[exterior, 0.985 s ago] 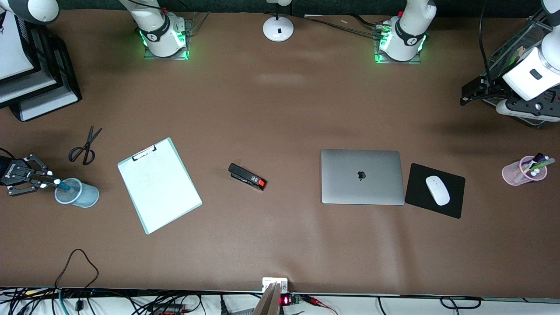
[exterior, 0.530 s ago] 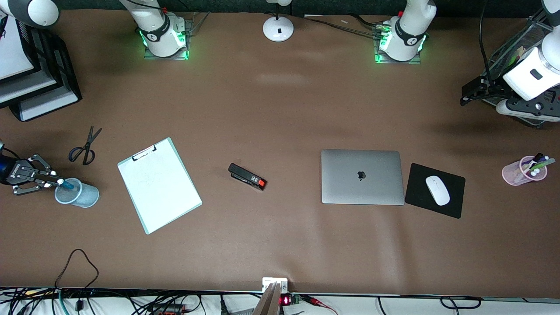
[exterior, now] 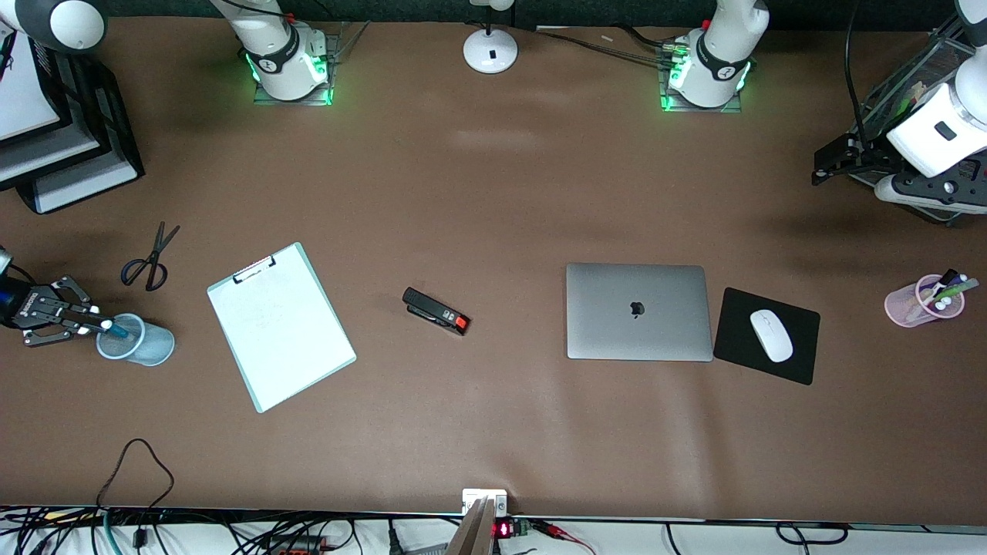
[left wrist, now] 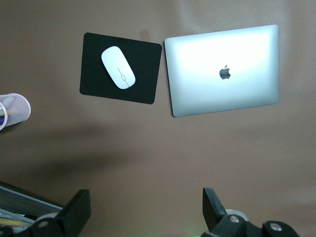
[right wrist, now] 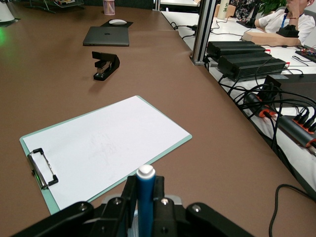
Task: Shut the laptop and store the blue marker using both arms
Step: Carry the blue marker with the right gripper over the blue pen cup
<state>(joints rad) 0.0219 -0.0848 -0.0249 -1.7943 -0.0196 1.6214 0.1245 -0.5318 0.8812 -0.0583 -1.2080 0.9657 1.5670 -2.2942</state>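
Note:
The laptop (exterior: 638, 311) lies closed on the table, lid up with the apple logo showing; it also shows in the left wrist view (left wrist: 223, 69) and small in the right wrist view (right wrist: 106, 36). My right gripper (exterior: 96, 322) is shut on the blue marker (exterior: 114, 329) at the right arm's end of the table. The marker's lower end sits at the mouth of a blue mesh cup (exterior: 150, 347). In the right wrist view the marker (right wrist: 145, 197) stands between the fingers (right wrist: 129, 190), white end up. My left gripper (exterior: 819, 167) is open and empty, up in the air by the mesh tray; its fingers (left wrist: 212, 207) are wide apart.
A clipboard (exterior: 281, 324) and a black stapler (exterior: 436, 311) lie between the cup and the laptop; scissors lie near the cup. A black mouse pad (exterior: 732, 339) with a white mouse (exterior: 771, 335) lies beside the laptop. A pink pen cup (exterior: 917, 304) stands at the left arm's end. Stacked trays (exterior: 62, 146) stand near the right arm.
My right gripper has come down slightly toward the cup with the marker still in it, the marker's tip staying at the cup's mouth. The left arm has not moved.

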